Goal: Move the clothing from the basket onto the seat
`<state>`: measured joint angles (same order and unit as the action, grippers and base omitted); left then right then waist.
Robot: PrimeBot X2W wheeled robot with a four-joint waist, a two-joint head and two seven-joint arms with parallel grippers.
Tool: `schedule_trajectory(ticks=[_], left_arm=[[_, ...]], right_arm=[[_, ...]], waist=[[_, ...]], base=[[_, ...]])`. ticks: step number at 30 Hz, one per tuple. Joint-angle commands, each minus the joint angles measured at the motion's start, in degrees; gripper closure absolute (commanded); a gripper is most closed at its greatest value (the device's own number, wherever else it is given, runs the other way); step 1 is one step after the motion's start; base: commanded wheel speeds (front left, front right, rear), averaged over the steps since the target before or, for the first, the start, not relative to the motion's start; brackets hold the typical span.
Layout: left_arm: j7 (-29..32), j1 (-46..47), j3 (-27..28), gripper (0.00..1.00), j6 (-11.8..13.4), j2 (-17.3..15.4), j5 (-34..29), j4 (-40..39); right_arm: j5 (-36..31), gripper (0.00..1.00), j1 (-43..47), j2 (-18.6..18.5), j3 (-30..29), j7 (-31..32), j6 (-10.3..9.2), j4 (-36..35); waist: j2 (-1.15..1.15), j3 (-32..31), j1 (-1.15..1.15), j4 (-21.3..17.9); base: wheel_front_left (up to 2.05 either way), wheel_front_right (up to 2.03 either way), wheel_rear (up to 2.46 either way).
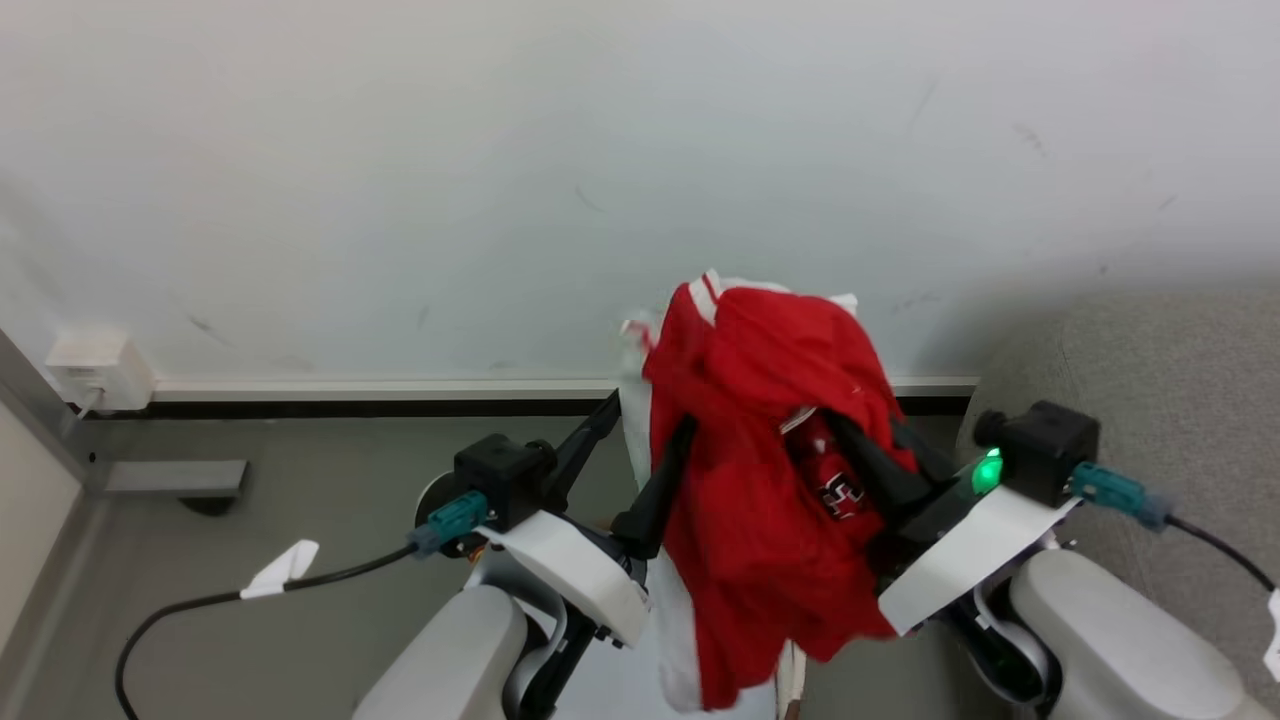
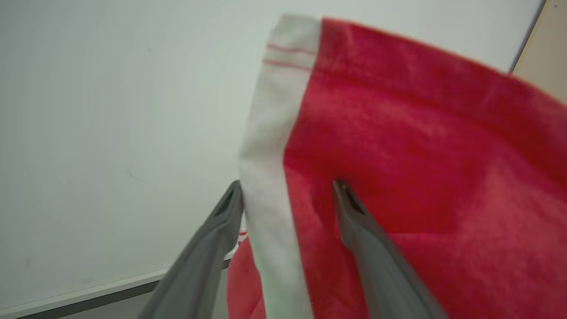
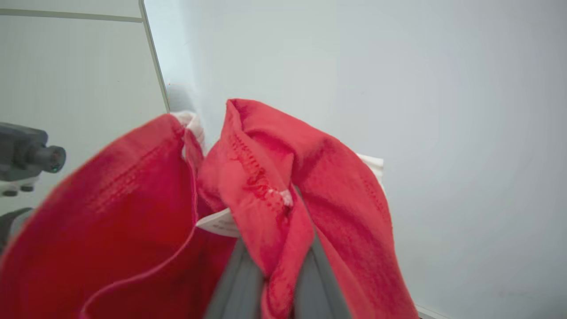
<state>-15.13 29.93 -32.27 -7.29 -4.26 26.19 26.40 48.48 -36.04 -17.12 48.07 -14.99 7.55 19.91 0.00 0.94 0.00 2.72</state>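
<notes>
Head view: the clothing (image 1: pixel 740 520) is seen held up in the air between the two arms, in front of a pale wall (image 1: pixel 500 180) and above a grey floor (image 1: pixel 330 500). It is bunched at the top and hangs down in loose red folds, with white trim showing along its left edge and at its upper rim. A small dark logo (image 1: pixel 842 493) is turned toward the camera, just beside the right fingers.

The left end effector (image 1: pixel 650 410) is set at the garment's left edge with its two dark fingers spread wide. In the left wrist view the left end effector (image 2: pixel 288 184) is shown with its jaws well apart; the white band and the red cloth (image 2: pixel 421 155) are draped across the gap, and no pinch is made.

The right end effector (image 1: pixel 860 430) is partly buried in the red folds. In the right wrist view the right end effector (image 3: pixel 274 266) is seen narrowed, with a fold of the clothing (image 3: pixel 110 212) clamped between its fingers, and a white label (image 3: pixel 217 223) is exposed just beside them.

The seat (image 1: pixel 1170 380) is visible as grey upholstery at the right of the head view, beside the right arm and apart from the hanging garment. A white socket box (image 1: pixel 100 370) is mounted low on the wall at the far left.
</notes>
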Motion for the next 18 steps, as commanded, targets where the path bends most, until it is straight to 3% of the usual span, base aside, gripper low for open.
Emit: schedule_trajectory(ticks=[1,10,18], left_arm=[[0.0,-0.9,0.4,0.0,-0.1,0.1,-0.9,-0.4],[0.0,-3.6,2.3,0.0,-0.2,-0.3,-3.2,-3.9],[0.0,-5.1,2.2,0.0,-0.2,-0.3,-4.2,-6.5]], right_arm=[[-0.9,1.0,1.0,-0.8,-1.7,-0.3,-0.12,-0.8],[-2.2,1.0,2.6,-3.1,-7.4,-0.3,-0.12,-4.1],[-5.2,1.0,3.7,-6.0,-12.5,-0.3,-0.12,-8.2]], waist=[[0.0,0.1,0.0,-0.4],[0.0,0.6,0.0,-3.9],[0.0,1.0,0.0,-10.0]], base=[[0.0,0.0,0.0],[0.0,0.0,0.0],[0.0,0.0,0.0]])
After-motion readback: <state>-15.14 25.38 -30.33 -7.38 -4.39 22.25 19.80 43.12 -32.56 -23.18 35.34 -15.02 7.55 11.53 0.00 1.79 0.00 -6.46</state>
